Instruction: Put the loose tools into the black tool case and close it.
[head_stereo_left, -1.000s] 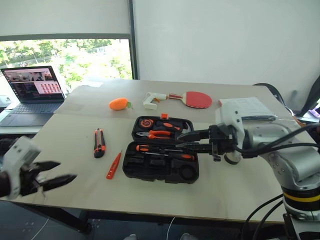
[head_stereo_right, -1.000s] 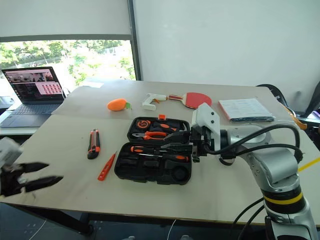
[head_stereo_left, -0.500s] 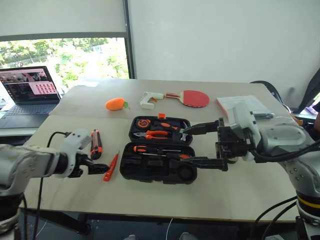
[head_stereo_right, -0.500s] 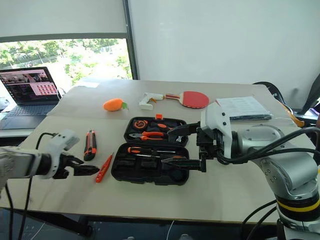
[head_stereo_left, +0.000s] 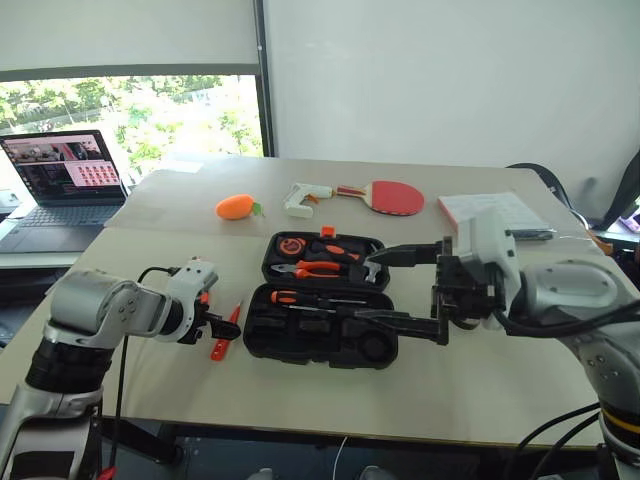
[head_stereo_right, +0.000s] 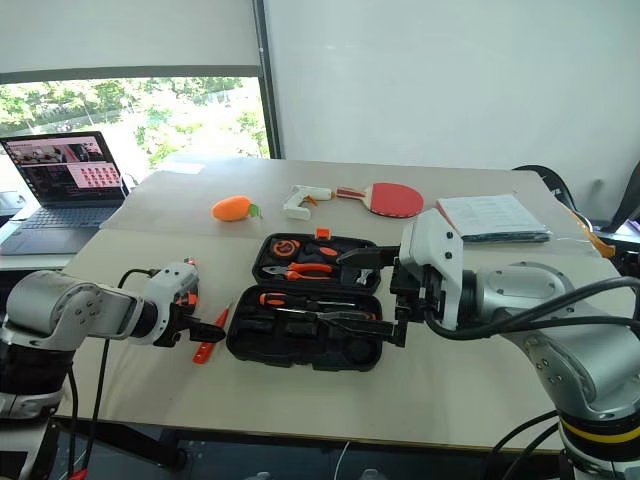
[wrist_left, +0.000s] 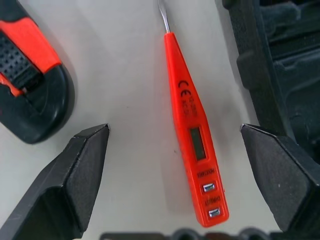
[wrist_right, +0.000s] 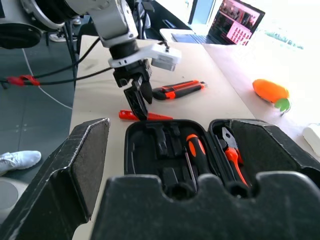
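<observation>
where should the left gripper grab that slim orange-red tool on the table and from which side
Best across the middle of its flat body, from straight above. The slim orange-red tool lies flat on the table between the utility knife and the black tool case; the open left gripper already straddles its width.

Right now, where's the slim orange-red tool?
The slim orange-red tool lies flat on the table between the utility knife and the open black tool case, under the open left gripper.
</observation>
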